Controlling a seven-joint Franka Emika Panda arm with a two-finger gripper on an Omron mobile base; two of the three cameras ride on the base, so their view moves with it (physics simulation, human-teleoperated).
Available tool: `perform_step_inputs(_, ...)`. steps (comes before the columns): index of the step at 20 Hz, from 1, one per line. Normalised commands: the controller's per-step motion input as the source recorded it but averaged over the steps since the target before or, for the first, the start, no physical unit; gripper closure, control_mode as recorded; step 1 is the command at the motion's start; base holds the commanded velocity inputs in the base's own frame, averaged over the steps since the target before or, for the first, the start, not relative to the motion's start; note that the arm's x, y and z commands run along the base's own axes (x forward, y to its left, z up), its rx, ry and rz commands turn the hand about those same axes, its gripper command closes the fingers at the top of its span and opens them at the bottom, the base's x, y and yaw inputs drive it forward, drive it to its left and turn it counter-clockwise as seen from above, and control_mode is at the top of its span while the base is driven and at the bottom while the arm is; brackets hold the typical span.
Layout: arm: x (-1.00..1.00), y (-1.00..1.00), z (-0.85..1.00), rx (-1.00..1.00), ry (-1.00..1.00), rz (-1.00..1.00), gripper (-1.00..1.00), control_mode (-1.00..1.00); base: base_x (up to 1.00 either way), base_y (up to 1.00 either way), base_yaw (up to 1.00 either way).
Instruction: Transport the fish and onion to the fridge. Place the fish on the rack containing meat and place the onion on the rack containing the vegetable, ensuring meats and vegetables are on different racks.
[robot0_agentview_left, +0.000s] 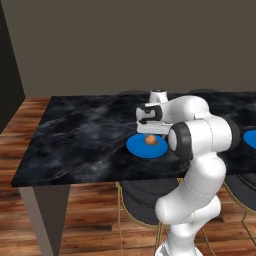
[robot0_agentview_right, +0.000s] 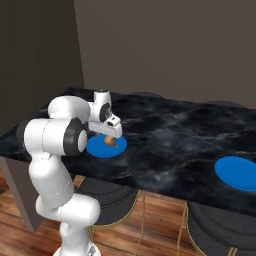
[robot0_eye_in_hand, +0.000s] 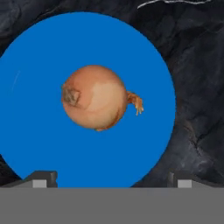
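**Gripper above onion on plate**

Onion (robot0_eye_in_hand: 94, 97) sits mid blue plate (robot0_eye_in_hand: 35, 65) on black marble counter (robot0_agentview_left: 75, 135). Gripper (robot0_eye_in_hand: 111, 178) hangs straight over it, not touching, fingers spread wide, nothing held. Second blue plate (robot0_agentview_right: 239, 172) well apart.

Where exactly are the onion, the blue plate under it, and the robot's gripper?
onion (robot0_eye_in_hand: 94, 97): hand view, middle of the bulb.
blue plate (robot0_eye_in_hand: 39, 144): hand view, bare part beside the onion.
gripper (robot0_eye_in_hand: 111, 179): hand view, midway between the two fingertips.
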Motion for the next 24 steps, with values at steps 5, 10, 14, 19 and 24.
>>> perform_step_inputs(5, 0.03, -0.06, -0.12, 0.00, 0.02, 0.28, -1.00, -1.00, 0.00, 0.00, 0.00)
perform_step_inputs(10, 0.18, 0.00, -0.03, 0.00, 0.00, 0.11, -1.00, -1.00, 0.00, 0.00, 0.00)
perform_step_inputs(14, 0.29, 0.00, -0.14, 0.00, 0.00, 0.08, -1.00, -1.00, 0.00, 0.00, 0.00)
perform_step_inputs(19, 0.32, 0.00, -0.21, 0.00, 0.00, 0.10, -1.00, -1.00, 0.00, 0.00, 0.00)
perform_step_inputs(24, 0.26, 0.00, -0.22, 0.00, 0.02, 0.11, -1.00, -1.00, 0.00, 0.00, 0.00)
